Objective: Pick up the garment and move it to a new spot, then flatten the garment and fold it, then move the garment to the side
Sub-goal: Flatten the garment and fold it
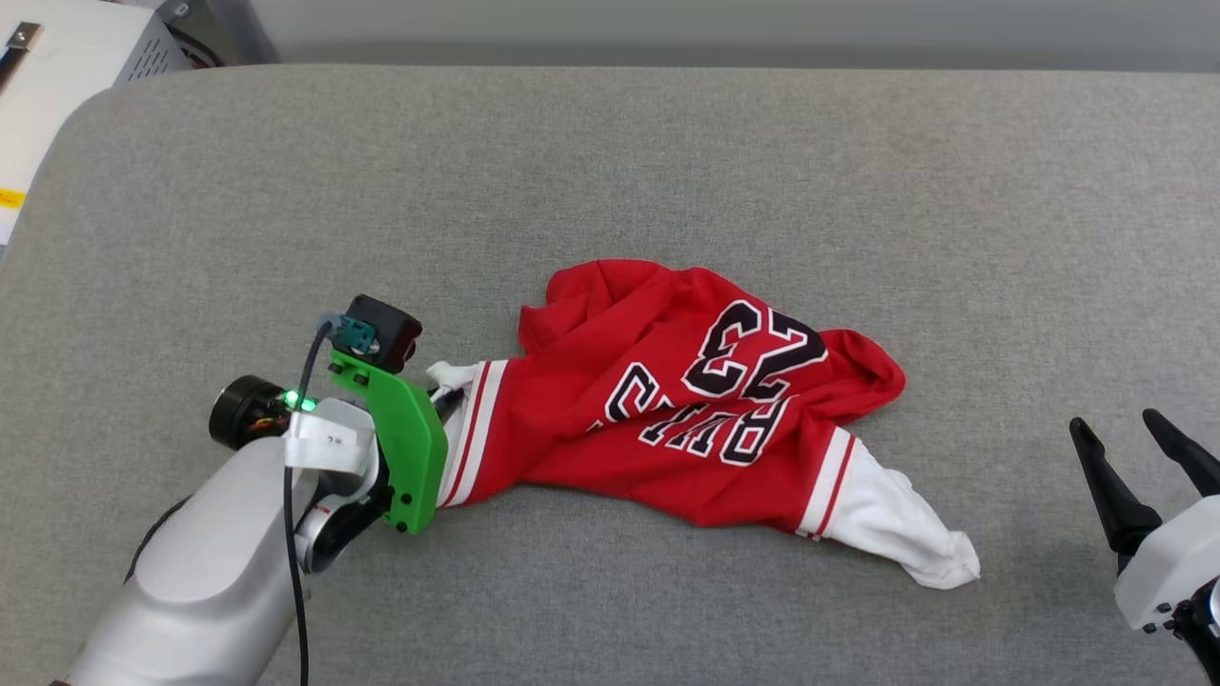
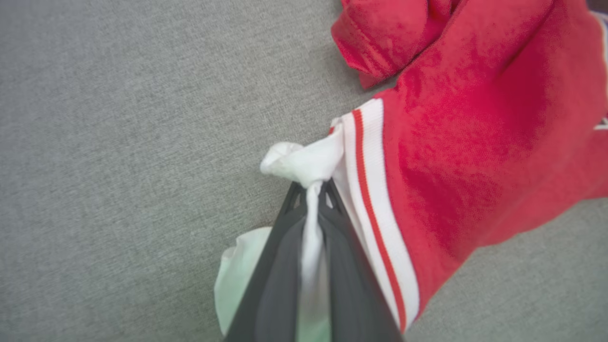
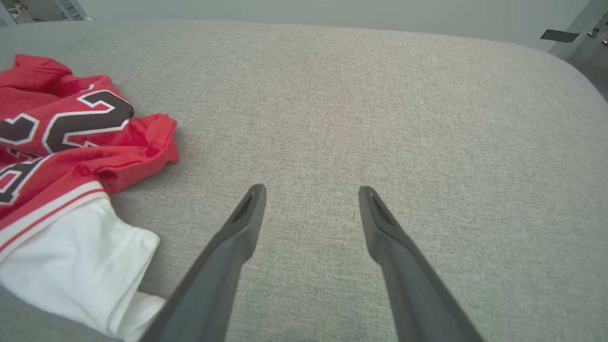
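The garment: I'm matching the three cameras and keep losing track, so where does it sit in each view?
Head view: the garment lies crumpled mid-frame, print upside down.
Left wrist view: upper right, a white sleeve pinched in the left claw.
Right wrist view: left edge, apart from the open right claw.
Shared landmark: the red-and-white striped sleeve trim.
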### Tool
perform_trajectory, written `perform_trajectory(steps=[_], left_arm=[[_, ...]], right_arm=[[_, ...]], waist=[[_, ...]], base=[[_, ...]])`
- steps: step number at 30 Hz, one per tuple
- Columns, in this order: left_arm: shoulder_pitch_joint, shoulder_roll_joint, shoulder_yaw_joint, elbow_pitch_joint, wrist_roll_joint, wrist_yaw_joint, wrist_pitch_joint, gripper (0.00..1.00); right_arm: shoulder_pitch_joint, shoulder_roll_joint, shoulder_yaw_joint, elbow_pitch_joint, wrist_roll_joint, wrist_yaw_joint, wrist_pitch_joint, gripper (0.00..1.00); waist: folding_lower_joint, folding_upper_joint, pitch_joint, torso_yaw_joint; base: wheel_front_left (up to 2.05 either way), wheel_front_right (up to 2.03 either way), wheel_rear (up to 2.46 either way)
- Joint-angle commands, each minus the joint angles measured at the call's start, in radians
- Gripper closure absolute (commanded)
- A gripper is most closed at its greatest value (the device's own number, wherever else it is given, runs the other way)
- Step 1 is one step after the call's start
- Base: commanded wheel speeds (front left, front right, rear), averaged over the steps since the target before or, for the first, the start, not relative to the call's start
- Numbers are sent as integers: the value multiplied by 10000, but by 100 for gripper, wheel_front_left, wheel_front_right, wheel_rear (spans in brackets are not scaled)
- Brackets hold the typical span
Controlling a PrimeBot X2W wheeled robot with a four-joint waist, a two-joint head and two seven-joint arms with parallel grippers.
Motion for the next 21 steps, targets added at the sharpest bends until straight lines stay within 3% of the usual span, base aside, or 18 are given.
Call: perform_trajectory(steps=[1, 7, 11, 19, 20, 21], left_arm=[[-211, 49, 177, -125, -202, -11, -68, 100], [-94, 447, 647, -1171, -1066, 67, 684, 100], [-185, 875, 802, -1750, -1276, 347, 1406, 100], [-1004, 813, 1038, -381, -1496, 894, 2203, 97], [-1098, 789, 1013, -141, -1441, 912, 2202, 53], [-1213, 782, 963, 150, -1302, 926, 2115, 0]], right_arm=[[-24, -27, 12, -1, -1, -7, 9, 0], [31, 18, 36, -101, 33, -7, 36, 0], [-49, 59, 99, -149, 50, -7, 0, 0], [-592, 117, 537, -29, 57, -7, -64, 0], [-646, 117, 582, 0, 59, -7, -75, 0], [-713, 119, 641, 36, 64, -7, -83, 0]], waist=[[-1, 0, -281, 80], [-1, 0, -339, -4], [-1, 0, -73, -149], [-1, 0, 433, -602], [-1, 0, 468, -642], [-1, 0, 510, -696]], base=[[0, 0, 0], [0, 0, 0], [0, 0, 0], [0, 0, 0], [0, 0, 0], [0, 0, 0]])
